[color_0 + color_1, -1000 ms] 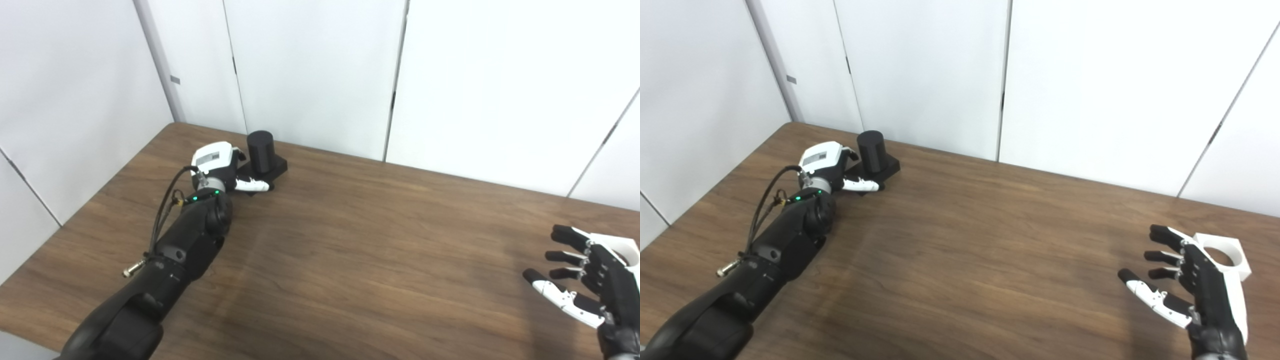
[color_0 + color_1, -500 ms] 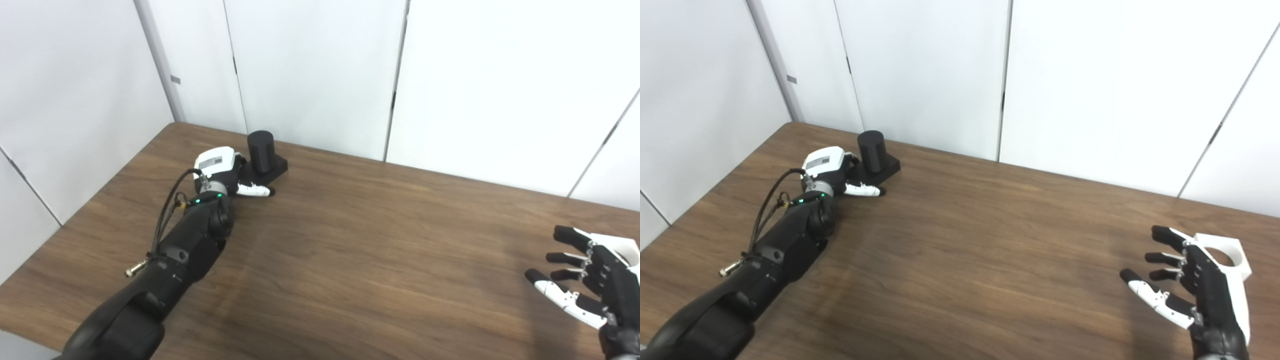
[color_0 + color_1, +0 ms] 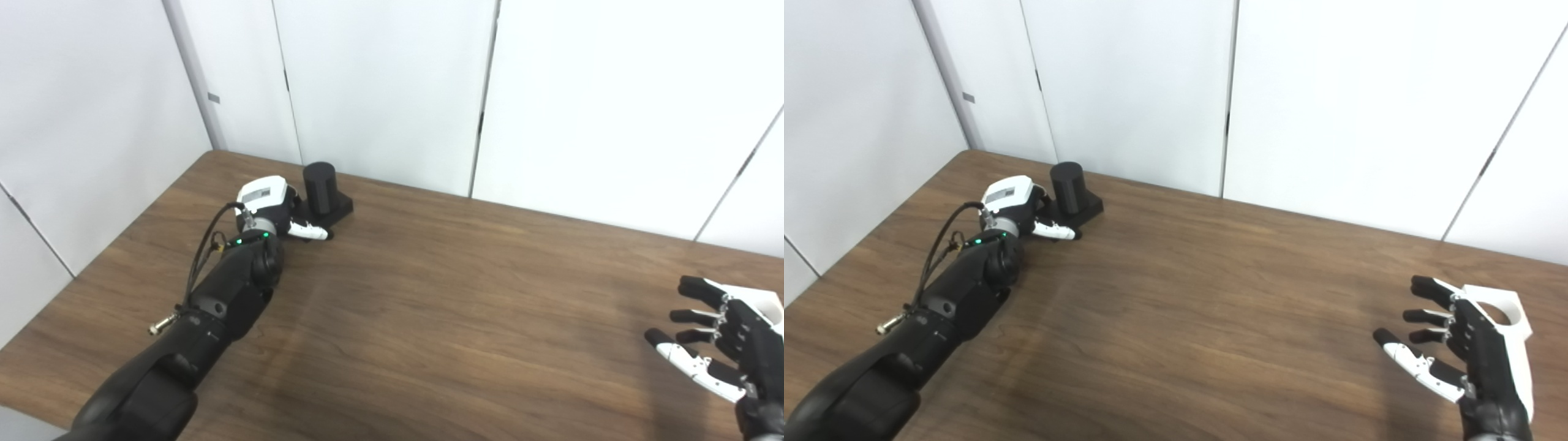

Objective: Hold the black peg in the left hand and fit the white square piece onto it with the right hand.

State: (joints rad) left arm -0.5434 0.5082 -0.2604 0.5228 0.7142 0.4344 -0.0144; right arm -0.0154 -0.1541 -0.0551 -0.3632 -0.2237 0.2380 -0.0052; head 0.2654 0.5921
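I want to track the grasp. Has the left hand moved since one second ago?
Yes, slightly. The left hand has moved down a little beside the black peg; the peg itself stayed put.

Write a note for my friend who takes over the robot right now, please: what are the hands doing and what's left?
Left hand: at the black peg near the table's far left edge, reaching around its base; the fingers have not closed on it yet. The peg stands upright on the table.
Right hand: open, fingers spread, holding nothing, beside the white square piece, which lies flat on the right.
Done: both hands are next to their parts.
Left: grip and lift the peg, pick up the white piece, fit its hole over the peg.
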